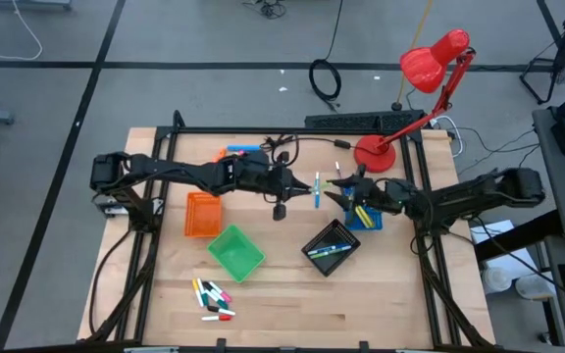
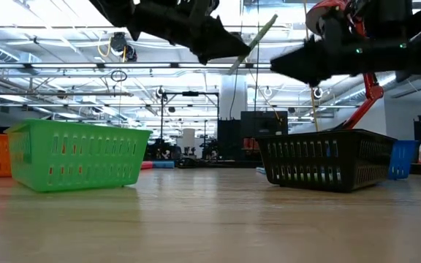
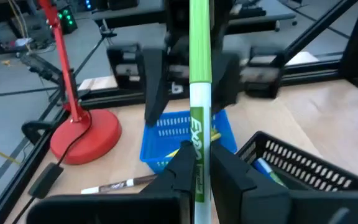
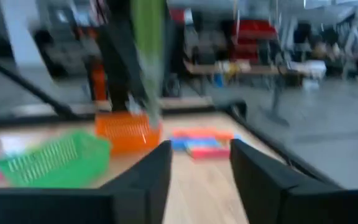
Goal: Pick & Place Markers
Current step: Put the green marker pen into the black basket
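Note:
A green marker [image 3: 201, 43] with a white barrel hangs above the table's middle, and my left gripper [image 3: 199, 177] is shut on it. It also shows in the high view as a thin marker [image 1: 317, 190] between both arms. My right gripper [image 4: 201, 180] faces it from the table's right with its fingers open and nothing between them. In the low view the marker [image 2: 254, 42] slants, its top toward the right gripper [image 2: 291, 64]. More markers [image 1: 214, 297] lie loose on the wood near the front left. My left gripper pinches the marker's white barrel [image 3: 197, 146] between its two fingers [image 3: 180, 174], below the green cap end. The fingers come about level from the table's left and lie across the marker. The marker is well tilted, lifted clear of the table.
Four small trays stand on the table: orange [image 1: 202, 213], green [image 1: 235, 252], black [image 1: 332, 246] with markers in it, blue [image 1: 364, 217]. A red desk lamp [image 1: 376, 152] stands at the far right, with one marker [image 3: 114, 185] lying beside its base.

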Controlling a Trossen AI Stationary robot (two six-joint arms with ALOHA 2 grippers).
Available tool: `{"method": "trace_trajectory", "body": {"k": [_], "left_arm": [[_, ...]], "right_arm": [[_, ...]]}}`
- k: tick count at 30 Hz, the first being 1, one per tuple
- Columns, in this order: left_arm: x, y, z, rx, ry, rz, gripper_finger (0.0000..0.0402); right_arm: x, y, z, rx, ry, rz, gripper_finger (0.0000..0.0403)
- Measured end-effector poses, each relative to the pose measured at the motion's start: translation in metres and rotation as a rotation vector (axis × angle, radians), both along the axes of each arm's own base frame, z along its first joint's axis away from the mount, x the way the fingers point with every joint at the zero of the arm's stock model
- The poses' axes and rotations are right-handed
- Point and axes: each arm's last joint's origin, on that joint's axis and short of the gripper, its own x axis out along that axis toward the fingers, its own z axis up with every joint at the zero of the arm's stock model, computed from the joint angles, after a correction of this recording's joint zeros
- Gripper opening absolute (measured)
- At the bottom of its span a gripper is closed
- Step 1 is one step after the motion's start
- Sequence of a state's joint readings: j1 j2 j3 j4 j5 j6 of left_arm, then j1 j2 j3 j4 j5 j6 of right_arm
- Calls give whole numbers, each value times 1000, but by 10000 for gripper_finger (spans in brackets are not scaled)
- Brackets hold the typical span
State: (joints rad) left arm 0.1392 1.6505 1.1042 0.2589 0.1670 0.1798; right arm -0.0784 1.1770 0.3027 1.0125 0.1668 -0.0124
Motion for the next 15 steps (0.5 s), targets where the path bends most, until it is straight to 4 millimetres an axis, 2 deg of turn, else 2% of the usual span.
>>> {"method": "trace_trajectory", "body": {"k": [4, 7, 10, 15], "left_arm": [[-1, 5, -1, 0, 11, -3, 28], [-2, 6, -2, 13, 25, -5, 28], [-1, 6, -1, 39, 14, -12, 28], [-2, 6, -1, 46, 14, -15, 28]], "right_arm": [[5, 0, 6, -13, -146, 16, 226], [12, 0, 10, -6, -187, 53, 260], [26, 0, 13, 8, -179, 67, 275], [53, -2, 20, -20, -154, 71, 269]]}}
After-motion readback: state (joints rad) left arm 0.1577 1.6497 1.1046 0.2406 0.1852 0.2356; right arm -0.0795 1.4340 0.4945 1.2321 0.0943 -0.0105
